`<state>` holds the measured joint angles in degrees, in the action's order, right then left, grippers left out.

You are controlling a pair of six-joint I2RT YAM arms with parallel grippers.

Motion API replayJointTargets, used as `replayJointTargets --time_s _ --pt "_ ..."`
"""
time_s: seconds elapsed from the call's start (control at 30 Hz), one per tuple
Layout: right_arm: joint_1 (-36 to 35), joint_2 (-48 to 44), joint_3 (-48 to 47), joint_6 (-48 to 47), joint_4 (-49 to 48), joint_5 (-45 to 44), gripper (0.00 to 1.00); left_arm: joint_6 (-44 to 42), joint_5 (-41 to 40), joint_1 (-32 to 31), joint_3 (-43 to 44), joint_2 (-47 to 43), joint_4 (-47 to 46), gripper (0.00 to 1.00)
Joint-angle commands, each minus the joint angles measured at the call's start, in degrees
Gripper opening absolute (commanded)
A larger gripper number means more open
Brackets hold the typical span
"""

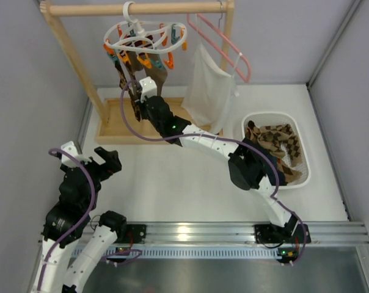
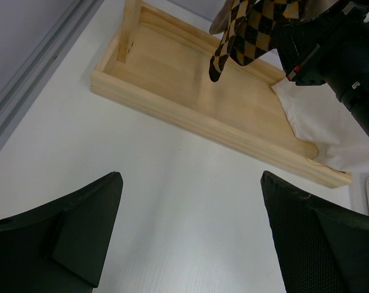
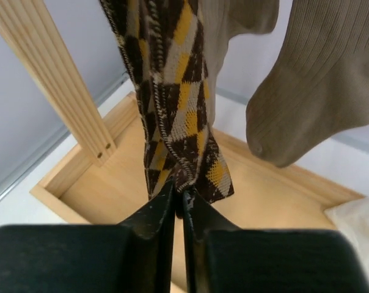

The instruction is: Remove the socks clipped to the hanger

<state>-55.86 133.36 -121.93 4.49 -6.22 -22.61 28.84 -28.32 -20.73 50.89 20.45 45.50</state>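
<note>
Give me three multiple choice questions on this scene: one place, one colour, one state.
1. Where do the loose socks lie? A) in the basket B) on the wooden base C) beside the left arm
2. Colour of the wire hanger by the white cloth? A) teal B) pink C) black
3. The right gripper is: A) open B) shut, empty C) shut on the argyle sock
Answers: 1 A, the socks fill the basket; 2 B, its wire is pink; 3 C, it pinches the sock's tip.
</note>
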Motion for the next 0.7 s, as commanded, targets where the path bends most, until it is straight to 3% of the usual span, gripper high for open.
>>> replayJointTargets --time_s 0.0,0.13,0.27,0.4,0.57,0.67 --pt "0.3 -3.8 4.6 -3.3 -9.8 0.3 0.0 -0.3 0.8 0.3 1.0 -0.5 -1.5 0.98" --pt "0.2 -11.2 16.8 -2.3 -16.3 0.3 0.0 -1.2 2.9 0.3 4.8 4.0 -1.4 0.98" --pt "0.1 -22.4 32.0 -0.6 -21.5 3.3 0.0 -1.5 6.7 0.3 16.2 11.7 -1.4 0.98" --pt "0.0 -30.2 40.7 -0.4 -22.5 5.2 0.0 -1.8 9.5 0.3 28.5 22.2 -1.3 0.98" --pt "0.0 -37.9 45.8 -0.6 -20.3 7.7 0.0 -1.9 14.5 0.3 45.7 37.7 -1.3 0.98" --pt "0.0 -41.2 48.3 -0.6 -19.1 9.1 0.0 -2.2 13.5 0.3 53.9 43.6 -1.3 0.98"
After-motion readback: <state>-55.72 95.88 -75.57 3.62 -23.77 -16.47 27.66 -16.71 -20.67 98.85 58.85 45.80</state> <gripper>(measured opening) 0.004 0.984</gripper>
